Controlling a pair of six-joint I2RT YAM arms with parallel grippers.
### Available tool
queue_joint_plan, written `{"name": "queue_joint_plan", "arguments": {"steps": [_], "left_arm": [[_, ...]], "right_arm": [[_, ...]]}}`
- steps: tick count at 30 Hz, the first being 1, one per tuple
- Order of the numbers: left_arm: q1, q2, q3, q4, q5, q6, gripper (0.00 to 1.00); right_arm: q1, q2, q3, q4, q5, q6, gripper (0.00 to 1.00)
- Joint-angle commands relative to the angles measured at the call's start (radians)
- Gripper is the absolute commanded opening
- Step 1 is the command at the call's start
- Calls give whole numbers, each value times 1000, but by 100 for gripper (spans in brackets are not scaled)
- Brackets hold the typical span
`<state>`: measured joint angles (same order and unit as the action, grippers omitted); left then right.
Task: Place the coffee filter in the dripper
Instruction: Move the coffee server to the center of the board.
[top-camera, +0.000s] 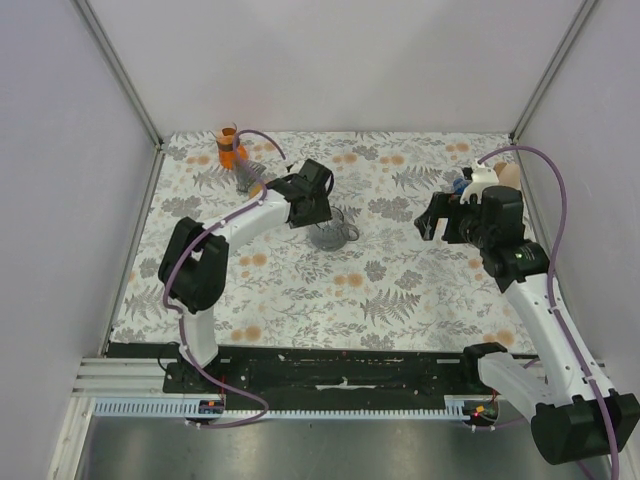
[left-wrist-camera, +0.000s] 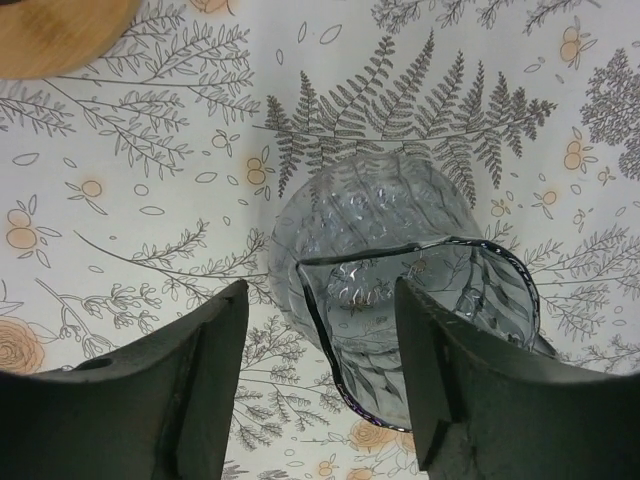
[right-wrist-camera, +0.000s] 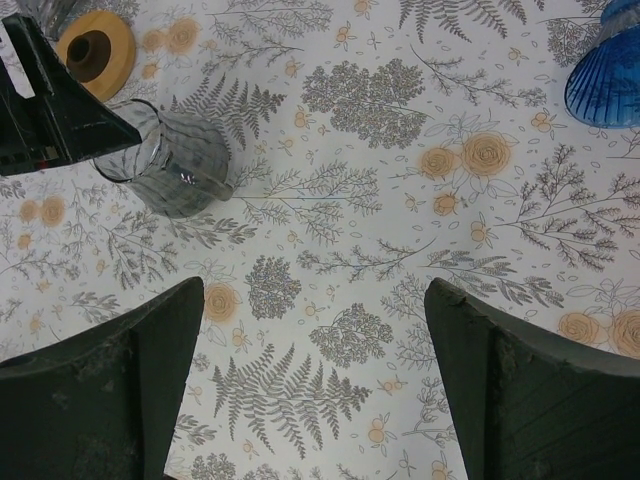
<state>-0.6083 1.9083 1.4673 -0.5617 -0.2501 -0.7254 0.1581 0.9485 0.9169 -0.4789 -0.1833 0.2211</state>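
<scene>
My left gripper (left-wrist-camera: 320, 290) fills the bottom of its wrist view, jaws parted to a middling gap, gripping nothing. The near rim of the ribbed glass vessel (left-wrist-camera: 380, 210) runs through that gap, clear of both fingers (left-wrist-camera: 215, 370). I cannot pick out the coffee filter in any view, nor tell whether it sits inside the vessel. My right gripper (right-wrist-camera: 315, 290) hangs well to the vessel's right with its jaws spread wide and empty over the floral cloth (right-wrist-camera: 380, 200). A wooden ring (right-wrist-camera: 95, 50) lies just beyond the vessel, and a blue ribbed piece (right-wrist-camera: 605, 80) lies far to its right.
</scene>
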Motion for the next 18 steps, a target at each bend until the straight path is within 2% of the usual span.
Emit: {"name": "queue_joint_plan", "arguments": {"steps": [1,5,7,9,10,13,15,18], "left_arm": [[18,-90,103,-18,-87,95,71],[65,-149,142,-6,-61,216,85],[122,-160,142,57,64,324,87],[218,-143,169,69,209,389,87],[276,-128,182,83,350,450,84],[415,-59,235,71,572,547,72],[452,-3,301,30,575,647,67],[449,86,401,-44,432,829,67]], "right_arm": [[6,-20,60,-9,-2,-2,98],[6,-20,66,-20,-7,-19,98],[6,-16,68,-20,-7,-26,98],[6,-5,66,-18,-8,-31,98],[6,-2,69,-20,-11,-32,98],[6,18,73,-21,-34,-45,98],[6,30,74,-23,-45,-54,98],[6,50,79,-23,-47,-55,98]]}}
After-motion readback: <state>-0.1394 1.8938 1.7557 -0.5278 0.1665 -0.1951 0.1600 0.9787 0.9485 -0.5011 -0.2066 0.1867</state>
